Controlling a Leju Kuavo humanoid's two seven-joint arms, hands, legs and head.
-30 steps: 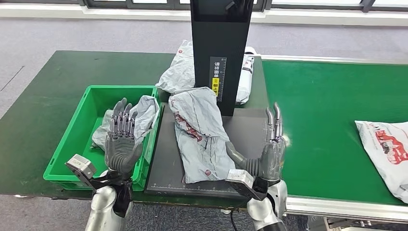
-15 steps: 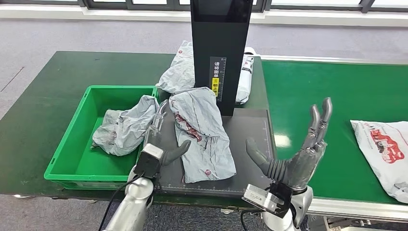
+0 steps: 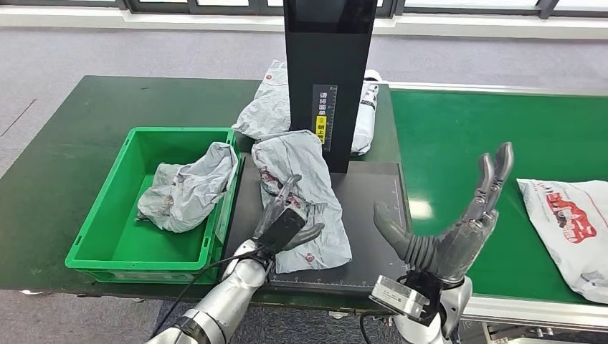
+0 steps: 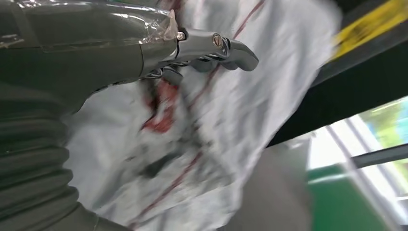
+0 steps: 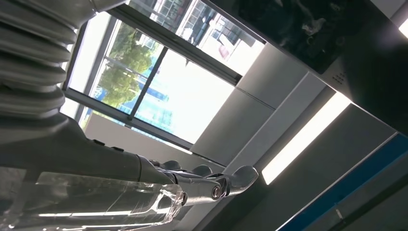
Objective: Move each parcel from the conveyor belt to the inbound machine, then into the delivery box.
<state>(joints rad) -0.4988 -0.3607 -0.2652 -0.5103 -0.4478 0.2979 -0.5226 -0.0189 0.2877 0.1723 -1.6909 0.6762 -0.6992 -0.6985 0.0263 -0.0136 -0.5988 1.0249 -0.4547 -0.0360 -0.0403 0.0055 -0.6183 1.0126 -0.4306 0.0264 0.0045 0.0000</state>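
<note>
Left hand over the grey parcel on the black platform of the inbound machine, fingers spread and reaching onto the crumpled wrap; firm hold or mere touch, impossible to tell. In the left wrist view, fingers just above the same grey wrap. Right hand raised above the platform's edge beside the green conveyor belt, fingers wide apart, holding nothing. White parcel on the belt, well apart. Another grey parcel inside the green delivery box. More parcels behind the machine's column.
</note>
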